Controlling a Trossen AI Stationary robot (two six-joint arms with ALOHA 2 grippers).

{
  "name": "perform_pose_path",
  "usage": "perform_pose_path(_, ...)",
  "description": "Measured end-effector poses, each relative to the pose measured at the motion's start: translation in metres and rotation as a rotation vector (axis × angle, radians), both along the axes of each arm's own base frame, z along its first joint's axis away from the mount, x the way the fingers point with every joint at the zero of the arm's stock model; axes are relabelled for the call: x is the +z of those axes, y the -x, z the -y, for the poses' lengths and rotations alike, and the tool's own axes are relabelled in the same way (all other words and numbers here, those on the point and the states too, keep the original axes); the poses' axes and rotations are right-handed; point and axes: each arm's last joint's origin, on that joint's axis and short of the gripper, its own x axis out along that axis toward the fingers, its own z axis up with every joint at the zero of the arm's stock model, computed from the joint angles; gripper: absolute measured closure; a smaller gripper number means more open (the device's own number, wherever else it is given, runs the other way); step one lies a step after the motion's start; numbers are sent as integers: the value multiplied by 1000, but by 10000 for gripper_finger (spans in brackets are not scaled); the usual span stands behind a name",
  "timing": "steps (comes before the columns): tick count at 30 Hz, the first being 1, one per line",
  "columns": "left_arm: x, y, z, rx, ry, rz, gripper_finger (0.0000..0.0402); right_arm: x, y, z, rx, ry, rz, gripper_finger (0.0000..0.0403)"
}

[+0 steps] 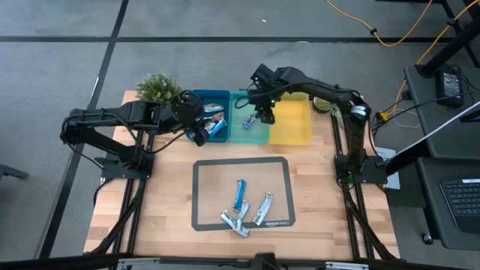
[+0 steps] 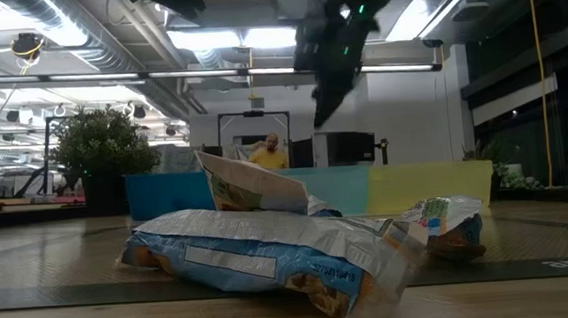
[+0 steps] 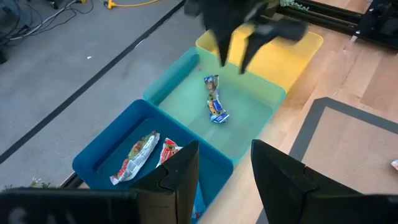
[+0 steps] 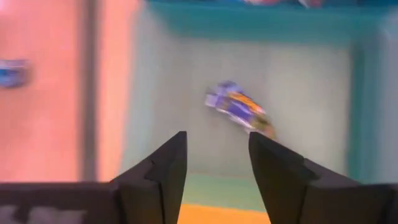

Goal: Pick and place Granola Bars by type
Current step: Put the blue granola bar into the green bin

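Several granola bars lie partly piled up on the dark-framed mat [image 1: 241,193]: a blue-and-white one [image 1: 240,193] and silver ones [image 1: 264,208], [image 1: 234,220]. Up close in the low view they show as crinkled wrappers [image 2: 261,256]. Two red/green bars [image 3: 146,155] lie on the floor of the blue bin [image 3: 106,149]. One purple-and-orange bar [image 4: 239,112] [image 3: 214,106] lies in the teal bin [image 1: 259,135]. My right gripper [image 4: 217,155] [image 1: 264,112] hovers open above that bar, pointing down. My left gripper [image 3: 224,180] [image 1: 199,135] is open over the blue bin's near edge.
Blue, teal and yellow bins [image 1: 291,120] stand side by side along the table's far edge, with a potted plant [image 1: 159,88] left of them. Bare wood lies around the mat on its left and right. A person shows far behind the table [image 2: 272,152].
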Motion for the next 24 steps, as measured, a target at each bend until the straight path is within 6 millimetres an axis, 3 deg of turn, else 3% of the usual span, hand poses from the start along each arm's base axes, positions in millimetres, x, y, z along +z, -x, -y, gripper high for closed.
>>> perform_pose_path(4, 0, 0, 0, 0, 0, -1, 263, 37, 13, -33, 151, 8, 57, 247)
perform_pose_path(11, 0, 0, 0, -13, -9, -10, 263, 84, 26, -119, 558, 135, 128, 261)
perform_pose_path(18, 0, 0, 1, -70, -32, -43, 263, 92, 23, -178, 688, 138, 148, 262)
perform_pose_path(24, 0, 0, 1, -85, -42, -54, 263, 89, 17, -212, 716, 100, 149, 262)
